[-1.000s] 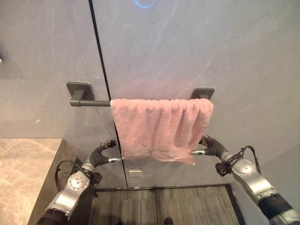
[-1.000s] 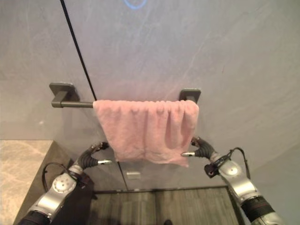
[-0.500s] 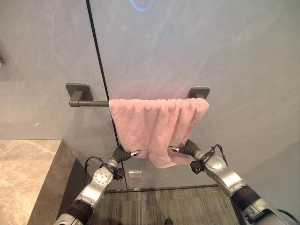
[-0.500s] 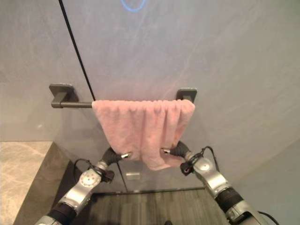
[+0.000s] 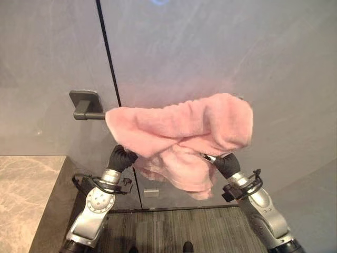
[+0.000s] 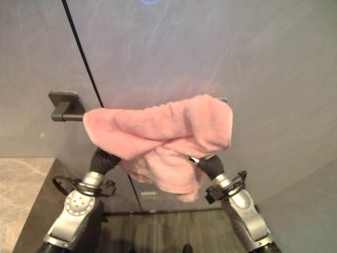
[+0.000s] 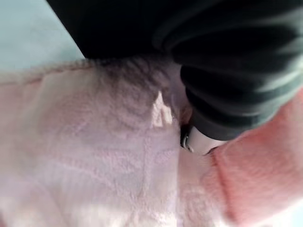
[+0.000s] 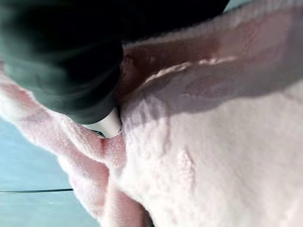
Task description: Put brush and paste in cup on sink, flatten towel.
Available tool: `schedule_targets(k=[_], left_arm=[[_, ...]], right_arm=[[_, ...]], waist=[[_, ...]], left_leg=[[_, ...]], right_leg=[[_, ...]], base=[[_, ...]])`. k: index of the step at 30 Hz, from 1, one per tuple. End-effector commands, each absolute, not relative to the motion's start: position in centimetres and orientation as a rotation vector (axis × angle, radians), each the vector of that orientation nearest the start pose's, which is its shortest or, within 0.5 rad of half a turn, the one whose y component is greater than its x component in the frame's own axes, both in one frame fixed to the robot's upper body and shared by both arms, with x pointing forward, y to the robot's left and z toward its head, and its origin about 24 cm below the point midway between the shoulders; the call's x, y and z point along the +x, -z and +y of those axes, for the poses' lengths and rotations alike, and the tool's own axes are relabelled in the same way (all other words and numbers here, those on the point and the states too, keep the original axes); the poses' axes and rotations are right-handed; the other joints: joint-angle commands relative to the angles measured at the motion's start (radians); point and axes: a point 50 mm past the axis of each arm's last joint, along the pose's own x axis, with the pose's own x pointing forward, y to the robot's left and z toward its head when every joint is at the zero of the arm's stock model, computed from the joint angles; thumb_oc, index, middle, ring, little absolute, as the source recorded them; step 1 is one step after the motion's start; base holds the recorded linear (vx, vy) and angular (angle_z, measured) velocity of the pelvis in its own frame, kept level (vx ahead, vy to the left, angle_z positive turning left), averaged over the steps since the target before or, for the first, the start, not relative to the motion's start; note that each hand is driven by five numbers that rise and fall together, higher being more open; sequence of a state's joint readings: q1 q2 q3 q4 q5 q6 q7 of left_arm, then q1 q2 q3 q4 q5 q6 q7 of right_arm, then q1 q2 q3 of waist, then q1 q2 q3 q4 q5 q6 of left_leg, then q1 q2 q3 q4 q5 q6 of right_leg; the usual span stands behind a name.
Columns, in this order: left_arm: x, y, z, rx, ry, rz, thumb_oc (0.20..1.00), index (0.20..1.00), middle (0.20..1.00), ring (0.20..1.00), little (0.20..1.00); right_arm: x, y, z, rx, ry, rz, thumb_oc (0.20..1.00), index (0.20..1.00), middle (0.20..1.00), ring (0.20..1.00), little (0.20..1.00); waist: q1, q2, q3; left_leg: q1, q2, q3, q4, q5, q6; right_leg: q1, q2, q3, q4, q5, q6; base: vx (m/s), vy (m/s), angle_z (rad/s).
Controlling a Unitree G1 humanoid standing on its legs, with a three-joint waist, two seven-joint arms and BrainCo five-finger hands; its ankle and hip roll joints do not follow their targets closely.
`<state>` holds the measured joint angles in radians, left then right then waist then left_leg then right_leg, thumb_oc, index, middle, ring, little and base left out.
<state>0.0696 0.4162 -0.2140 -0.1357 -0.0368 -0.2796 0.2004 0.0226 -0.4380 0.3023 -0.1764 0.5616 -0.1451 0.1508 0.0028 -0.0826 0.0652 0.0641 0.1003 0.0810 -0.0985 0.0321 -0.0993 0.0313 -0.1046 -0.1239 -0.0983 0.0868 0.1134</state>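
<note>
you have the pink towel (image 5: pixel 181 132) hanging on the dark rail (image 5: pixel 87 112) against the grey wall (image 5: pixel 221 47), and it is bunched rather than flat: its upper band bulges forward over the rail and covers the rail's right end, while a crumpled fold hangs below the middle of that band. the rail's left mount and a short bare stretch of bar show just left of the towel.

your left hand (image 5: pixel 121 157) is pushed up under the towel's lower left edge, below the rail. its dark ribbed cover shows, but the fingers are buried in the cloth, so you cannot tell whether they are curled or straight. in the left wrist view the cover presses right into the pink pile (image 7: pixel 94 156) with a small silver part at the fold.

your right hand (image 5: pixel 225 163) is up under the towel's lower right side, below the covered right end of the rail. a silver fingertip (image 5: pixel 209 157) touches the cloth there. the rest of the fingers are hidden in the folds, so you cannot tell that grip either.

a stone counter (image 5: pixel 23 190) lies below and left of the rail, well apart from the towel. a dark vertical seam (image 5: pixel 108 52) runs down the wall just right of the rail's left mount.
</note>
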Motion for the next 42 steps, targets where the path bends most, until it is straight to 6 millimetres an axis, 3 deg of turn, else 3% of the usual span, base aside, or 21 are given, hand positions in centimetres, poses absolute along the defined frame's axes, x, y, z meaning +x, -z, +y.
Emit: schedule_targets(k=[1,2,4,5,6,8,9,10,11,13,15,17,20,23,25,26,28,31,34,41,42], left_arm=[[23.9,-7.7,17.8,0.305,-0.033,-0.332,0.200,0.200,0.200,0.200,0.200],[23.8,-5.3,18.0,0.279,-0.038,-0.191,0.200,0.200,0.200,0.200,0.200],[23.9,-5.9,17.9,0.270,-0.029,-0.210,0.200,0.200,0.200,0.200,0.200],[23.7,-7.2,17.6,0.300,-0.011,-0.289,0.200,0.200,0.200,0.200,0.200],[23.8,-7.3,17.1,0.385,0.031,-0.320,0.200,0.200,0.200,0.200,0.200],[24.1,-6.1,17.5,0.423,-0.008,-0.261,0.200,0.200,0.200,0.200,0.200],[24.2,-7.8,17.6,0.420,-0.026,-0.346,0.200,0.200,0.200,0.200,0.200],[23.8,-9.9,17.0,0.425,0.010,-0.473,0.200,0.200,0.200,0.200,0.200],[23.8,-10.9,16.4,0.441,0.029,-0.546,0.200,0.200,0.200,0.200,0.200],[24.1,-8.9,16.6,0.414,-0.012,-0.433,0.200,0.200,0.200,0.200,0.200],[24.2,-9.2,17.4,0.484,-0.071,-0.457,0.200,0.200,0.200,0.200,0.200],[22.7,-14.0,16.6,0.441,-0.090,-0.749,0.200,0.200,0.200,0.200,0.200],[23.6,-9.0,17.3,0.353,-0.143,-0.453,0.200,0.200,0.200,0.200,0.200],[22.6,-12.4,16.9,0.330,-0.109,-0.646,0.200,0.200,0.200,0.200,0.200],[22.7,-11.9,16.7,0.354,-0.097,-0.622,0.200,0.200,0.200,0.200,0.200],[23.1,-7.7,17.1,0.317,-0.117,-0.390,0.200,0.200,0.200,0.200,0.200],[23.1,-6.5,17.5,0.342,-0.140,-0.331,0.200,0.200,0.200,0.200,0.200],[22.9,-7.4,17.7,0.391,-0.133,-0.391,0.200,0.200,0.200,0.200,0.200],[22.8,-5.9,18.2,0.416,-0.173,-0.322,0.200,0.200,0.200,0.200,0.200],[22.2,-8.7,19.3,0.401,-0.302,-0.472,0.200,0.200,0.200,0.200,0.200],[22.1,-9.3,19.6,0.392,-0.354,-0.497,0.200,0.200,0.200,0.200,0.200]], right_arm=[[24.9,-9.3,-14.7,-0.030,-0.353,-0.247,0.200,0.200,0.200,0.200,0.200],[25.4,-9.3,-14.0,-0.131,-0.363,-0.251,0.200,0.200,0.200,0.200,0.200],[25.3,-10.1,-13.1,-0.078,-0.429,-0.280,0.200,0.200,0.200,0.200,0.200],[25.1,-11.0,-12.3,0.027,-0.491,-0.308,0.200,0.200,0.200,0.200,0.200],[24.9,-10.3,-11.6,0.128,-0.535,-0.270,0.200,0.200,0.200,0.200,0.200],[25.3,-9.4,-12.1,0.005,-0.442,-0.245,0.200,0.200,0.200,0.200,0.200],[25.2,-10.8,-12.5,-0.078,-0.413,-0.333,0.200,0.200,0.200,0.200,0.200],[24.7,-12.0,-12.4,-0.036,-0.468,-0.384,0.200,0.200,0.200,0.200,0.200],[24.2,-12.2,-12.1,0.134,-0.524,-0.379,0.200,0.200,0.200,0.200,0.200],[24.2,-11.8,-12.5,0.146,-0.452,-0.373,0.200,0.200,0.200,0.200,0.200],[23.8,-13.0,-13.0,0.024,-0.396,-0.450,0.200,0.200,0.200,0.200,0.200],[22.1,-15.1,-13.0,0.191,-0.478,-0.548,0.200,0.200,0.200,0.200,0.200],[23.0,-12.7,-13.2,0.083,-0.346,-0.435,0.200,0.200,0.200,0.200,0.200],[22.1,-14.5,-12.8,0.167,-0.449,-0.523,0.200,0.200,0.200,0.200,0.200],[22.2,-13.9,-12.8,0.182,-0.460,-0.494,0.200,0.200,0.200,0.200,0.200],[22.9,-11.9,-12.9,0.161,-0.394,-0.391,0.200,0.200,0.200,0.200,0.200],[23.1,-11.2,-12.7,0.164,-0.383,-0.356,0.200,0.200,0.200,0.200,0.200],[22.9,-11.2,-12.2,0.175,-0.421,-0.360,0.200,0.200,0.200,0.200,0.200],[22.8,-10.9,-11.7,0.219,-0.446,-0.340,0.200,0.200,0.200,0.200,0.200],[22.5,-12.9,-10.9,0.224,-0.495,-0.443,0.200,0.200,0.200,0.200,0.200],[22.5,-12.9,-10.3,0.334,-0.531,-0.418,0.200,0.200,0.200,0.200,0.200]], waist=[[0.017,0.000,-0.026],[0.023,0.006,-0.020],[0.029,0.007,-0.017],[0.032,0.006,-0.015],[0.033,0.003,-0.017],[0.034,0.004,-0.015],[0.033,0.007,-0.010],[0.031,0.009,-0.008],[0.027,0.008,-0.010],[0.025,0.006,-0.010],[0.023,0.008,-0.011],[0.015,0.007,-0.008],[0.012,0.007,-0.011],[0.013,0.010,-0.005],[0.012,0.008,-0.007],[0.010,0.007,-0.008],[0.013,0.008,-0.007],[0.019,0.009,-0.006],[0.025,0.008,-0.008],[0.035,0.004,-0.008],[0.043,0.002,-0.008]], left_leg=[[-0.035,-0.041,0.017,0.011,0.013,0.008],[-0.034,-0.042,0.015,0.011,0.016,0.011],[-0.036,-0.041,0.013,0.011,0.019,0.011],[-0.036,-0.041,0.010,0.011,0.020,0.010],[-0.037,-0.040,0.010,0.011,0.020,0.008],[-0.038,-0.042,0.009,0.011,0.019,0.010],[-0.039,-0.043,0.009,0.011,0.019,0.010],[-0.045,-0.042,0.008,0.011,0.029,0.010],[-0.040,-0.041,0.008,0.011,0.018,0.007],[-0.039,-0.042,0.010,0.011,0.018,0.007],[-0.041,-0.043,0.011,0.011,0.019,0.007],[-0.049,-0.041,0.011,0.011,0.025,0.006],[-0.039,-0.043,0.017,0.011,0.015,0.010],[-0.041,-0.041,0.013,0.011,0.016,0.007],[-0.042,-0.040,0.014,0.011,0.015,0.007],[-0.039,-0.042,0.018,0.011,0.016,0.011],[-0.038,-0.042,0.018,0.011,0.016,0.011],[-0.041,-0.041,0.014,0.011,0.016,0.009],[-0.043,-0.042,0.015,0.011,0.016,0.009],[-0.049,-0.043,0.014,0.011,0.016,0.007],[-0.052,-0.042,0.012,0.011,0.016,0.006]], right_leg=[[0.057,-0.028,-0.009,0.014,-0.037,0.041],[0.058,-0.027,-0.010,0.013,-0.034,0.040],[0.059,-0.026,-0.013,0.013,-0.035,0.039],[0.059,-0.025,-0.016,0.013,-0.037,0.039],[0.060,-0.026,-0.017,0.012,-0.041,0.041],[0.061,-0.029,-0.016,0.012,-0.039,0.040],[0.060,-0.029,-0.017,0.012,-0.037,0.041],[0.054,-0.029,-0.018,0.013,-0.030,0.040],[0.058,-0.029,-0.017,0.012,-0.040,0.043],[0.058,-0.032,-0.018,0.012,-0.039,0.045],[0.056,-0.031,-0.017,0.013,-0.036,0.045],[0.047,-0.032,-0.019,0.015,-0.030,0.047],[0.052,-0.032,-0.015,0.015,-0.031,0.046],[0.052,-0.031,-0.017,0.014,-0.034,0.046],[0.051,-0.031,-0.016,0.014,-0.035,0.048],[0.052,-0.032,-0.013,0.013,-0.030,0.048],[0.053,-0.030,-0.012,0.013,-0.030,0.046],[0.054,-0.031,-0.018,0.011,-0.035,0.045],[0.052,-0.031,-0.018,0.011,-0.036,0.046],[0.046,-0.033,-0.022,0.011,-0.035,0.048],[0.045,-0.035,-0.026,0.011,-0.036,0.046]], base=[[0.00,0.000,0.00],[0.00,0.000,0.00],[-0.01,-0.005,0.13],[0.01,-0.007,0.16],[0.01,-0.006,0.09],[-0.01,0.000,0.04],[-0.05,0.004,0.01],[0.00,0.000,0.00],[0.00,0.000,0.00],[-0.02,-0.001,0.00],[0.00,0.000,0.00],[0.00,0.000,0.00],[0.00,0.000,0.00],[-0.01,0.001,-0.06],[0.00,0.000,0.00],[0.00,0.000,0.00],[0.00,0.000,0.00],[0.00,0.000,0.00],[0.01,-0.001,0.01],[0.00,0.000,0.00],[0.00,0.000,0.00]])
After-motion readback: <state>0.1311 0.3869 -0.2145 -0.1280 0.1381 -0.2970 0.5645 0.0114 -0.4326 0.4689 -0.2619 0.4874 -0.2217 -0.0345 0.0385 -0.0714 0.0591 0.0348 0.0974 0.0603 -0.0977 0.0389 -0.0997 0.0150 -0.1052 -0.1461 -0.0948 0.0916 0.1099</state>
